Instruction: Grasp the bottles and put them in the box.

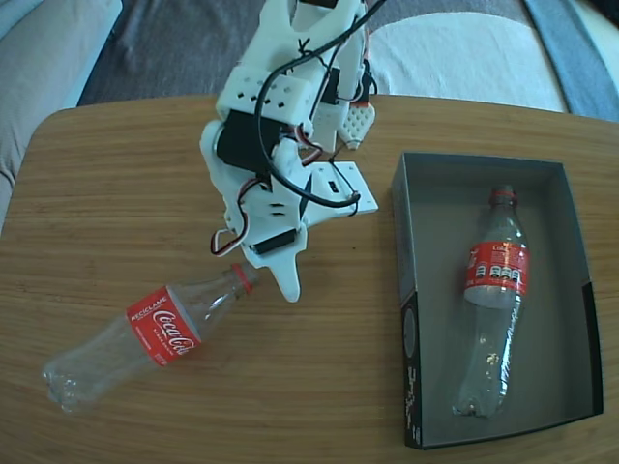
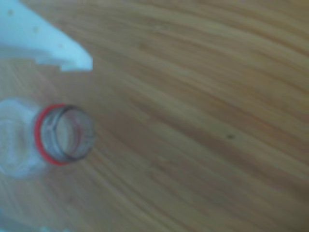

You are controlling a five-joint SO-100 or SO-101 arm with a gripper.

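**Fixed view: one bottle boxed, one left on the table**

Fixed view shows the loose bottle [image 1: 145,336] lying on its side on the table [image 1: 116,193], open red-ringed mouth pointing up-right toward the arm, base toward the lower-left corner. Well apart to the right sits the box [image 1: 406,251], with the second bottle [image 1: 494,300] already laid lengthwise inside, leaving only narrow gaps on both sides.

Hanging just above and beside the loose bottle's mouth: the pincer [image 1: 287,285], white tip almost touching the neck ring. Holding nothing. It is wide open; only one finger [image 2: 58,46] shows in the wrist view, top left, with the uncapped mouth [image 2: 65,133] below it and blurred.

Likely step: closing in for the grasp. Advice for doing it well:
- Shift further along the body, toward the red label, rather than pinching the narrow neck, which could swing or slip.
- Set the fingers across the bottle's width, one each side.
- Come down gently; a round empty bottle probably rolls at a nudge.
- Lift level, then lay it parallel to the boxed one, in the box.
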